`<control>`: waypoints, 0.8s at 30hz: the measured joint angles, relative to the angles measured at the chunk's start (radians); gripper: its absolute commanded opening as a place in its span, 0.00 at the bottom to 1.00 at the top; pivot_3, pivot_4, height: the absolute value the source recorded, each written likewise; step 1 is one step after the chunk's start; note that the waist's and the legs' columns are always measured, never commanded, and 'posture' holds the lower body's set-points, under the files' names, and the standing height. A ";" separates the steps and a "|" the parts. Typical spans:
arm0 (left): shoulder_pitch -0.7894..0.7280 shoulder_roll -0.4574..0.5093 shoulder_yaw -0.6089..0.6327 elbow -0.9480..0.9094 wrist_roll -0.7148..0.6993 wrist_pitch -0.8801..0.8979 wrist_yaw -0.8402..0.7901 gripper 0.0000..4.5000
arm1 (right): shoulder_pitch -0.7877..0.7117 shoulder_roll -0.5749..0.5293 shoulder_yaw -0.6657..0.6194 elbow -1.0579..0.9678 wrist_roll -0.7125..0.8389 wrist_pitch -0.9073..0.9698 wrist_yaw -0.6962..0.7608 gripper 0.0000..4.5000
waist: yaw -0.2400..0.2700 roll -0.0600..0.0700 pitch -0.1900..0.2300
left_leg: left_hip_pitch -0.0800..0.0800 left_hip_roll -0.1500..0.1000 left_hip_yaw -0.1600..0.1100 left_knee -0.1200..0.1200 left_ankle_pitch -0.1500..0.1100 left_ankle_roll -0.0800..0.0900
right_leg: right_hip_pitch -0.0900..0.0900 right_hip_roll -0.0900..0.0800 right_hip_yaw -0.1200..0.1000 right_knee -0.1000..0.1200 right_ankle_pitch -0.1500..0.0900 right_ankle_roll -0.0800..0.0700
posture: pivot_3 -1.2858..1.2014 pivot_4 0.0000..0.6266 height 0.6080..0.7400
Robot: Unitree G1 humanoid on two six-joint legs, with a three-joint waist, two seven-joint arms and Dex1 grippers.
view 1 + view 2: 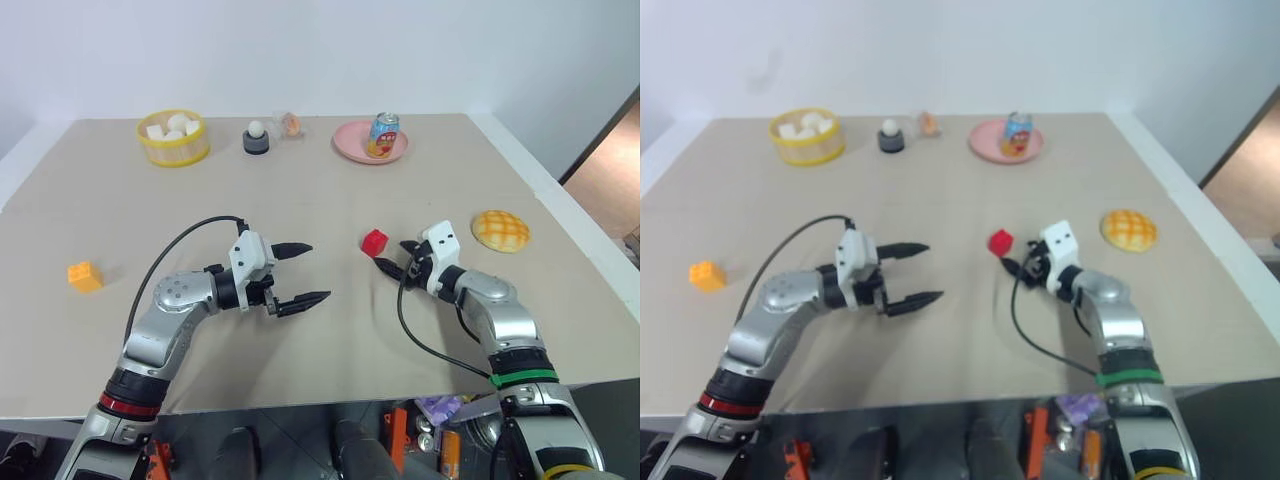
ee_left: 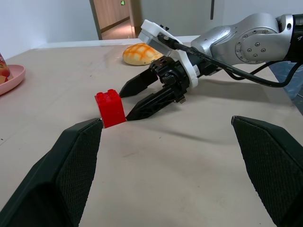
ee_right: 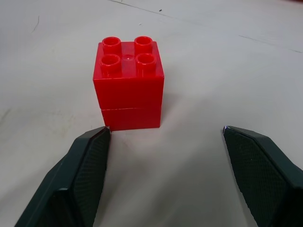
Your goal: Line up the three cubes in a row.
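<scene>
A red cube (image 1: 375,241) with a studded top stands upright on the tan table, right of centre. My right gripper (image 1: 393,258) is open and points at it from the near right. Its two fingertips stop just short of the cube (image 3: 129,85), one tip close to the cube's lower corner. My left gripper (image 1: 318,270) hangs wide open over the middle of the table, left of the red cube (image 2: 110,108) and pointing toward it, with nothing between its fingers. An orange-yellow cube (image 1: 84,276) sits alone far to the left.
A tan bun (image 1: 500,230) lies right of the right gripper. Along the far edge stand a yellow basket (image 1: 173,138) of white lumps, a grey holder with a white ball (image 1: 257,137), and a pink plate (image 1: 350,148) with a can (image 1: 382,135).
</scene>
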 measured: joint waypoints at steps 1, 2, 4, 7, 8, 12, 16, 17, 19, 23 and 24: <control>0.000 0.000 0.000 0.000 0.000 0.000 0.003 1.00 | -0.008 0.005 0.005 0.008 -0.003 -0.005 0.000 0.87 | -0.003 0.000 0.000 | 0.000 0.000 0.000 0.000 0.000 0.000 | 0.000 0.000 0.000 0.000 0.000 0.000 | 0.52 0.24 1.00; 0.002 0.001 0.001 0.000 0.000 0.000 0.010 1.00 | -0.022 0.014 0.007 0.028 -0.007 -0.013 0.000 0.87 | -0.007 0.000 0.000 | 0.000 0.000 0.000 0.000 0.000 0.000 | 0.000 0.000 0.000 0.000 0.000 0.000 | 0.52 0.24 1.00; 0.002 0.003 0.002 0.000 0.000 0.000 0.015 1.00 | -0.040 0.021 0.012 0.052 -0.014 -0.024 0.002 0.87 | -0.011 0.000 0.000 | 0.000 0.000 0.000 0.000 0.000 0.000 | 0.000 0.000 0.000 0.000 0.000 0.000 | 0.52 0.24 1.00; 0.007 0.005 0.007 -0.001 0.000 0.000 0.021 1.00 | -0.055 0.028 0.012 0.077 -0.019 -0.038 0.010 0.87 | -0.011 0.000 0.000 | 0.000 0.000 0.000 -0.001 0.000 0.000 | 0.000 0.000 0.000 0.000 0.000 0.000 | 0.52 0.24 1.00; 0.009 0.006 0.012 -0.001 -0.001 0.000 0.023 1.00 | -0.059 0.028 0.012 0.082 -0.019 -0.041 0.017 0.87 | -0.011 0.000 0.000 | 0.000 0.000 0.000 -0.001 0.000 0.000 | 0.000 0.000 0.000 0.000 0.000 0.000 | 0.52 0.24 1.00; 0.014 0.010 0.023 -0.001 -0.006 0.003 0.032 1.00 | -0.063 0.027 0.012 0.092 -0.019 -0.047 0.030 0.87 | -0.011 0.000 0.000 | 0.000 0.000 0.000 -0.001 0.000 0.000 | 0.000 0.000 0.000 0.000 -0.001 0.000 | 0.52 0.24 1.00; 0.014 0.013 0.023 -0.001 -0.012 0.003 0.031 1.00 | -0.064 0.019 0.012 0.091 -0.011 -0.033 0.067 0.87 | -0.011 0.000 0.000 | -0.001 0.000 -0.001 -0.002 0.000 0.000 | 0.000 0.000 0.000 0.000 -0.001 0.001 | 0.52 0.24 1.00; 0.014 0.013 0.023 -0.001 -0.012 0.003 0.031 1.00 | -0.064 0.015 0.011 0.088 -0.007 -0.025 0.079 0.87 | -0.011 0.000 0.000 | -0.001 0.000 -0.001 -0.002 0.000 0.000 | 0.000 0.000 0.000 0.000 -0.002 0.001 | 0.52 0.24 1.00; 0.013 0.013 0.023 -0.001 -0.012 0.003 0.031 1.00 | -0.063 0.006 0.012 0.071 0.000 0.003 0.109 0.87 | -0.011 0.000 0.000 | -0.001 0.000 -0.001 -0.002 0.000 0.000 | -0.001 0.000 0.000 0.000 -0.002 0.001 | 0.52 0.24 1.00; 0.002 0.010 0.023 0.008 -0.012 0.003 0.030 1.00 | -0.044 0.011 0.024 0.025 -0.004 0.024 0.119 0.87 | -0.010 0.000 0.000 | -0.001 0.000 -0.001 -0.003 0.000 0.000 | -0.001 0.001 0.000 0.000 -0.003 0.001 | 0.52 0.24 1.00; -0.005 0.008 0.023 0.009 -0.012 0.003 0.030 1.00 | -0.044 0.016 0.029 0.021 -0.011 0.025 0.113 0.87 | -0.011 0.000 0.000 | 0.000 0.000 -0.001 -0.003 0.000 0.000 | -0.001 0.001 0.000 0.000 -0.003 0.001 | 0.52 0.24 1.00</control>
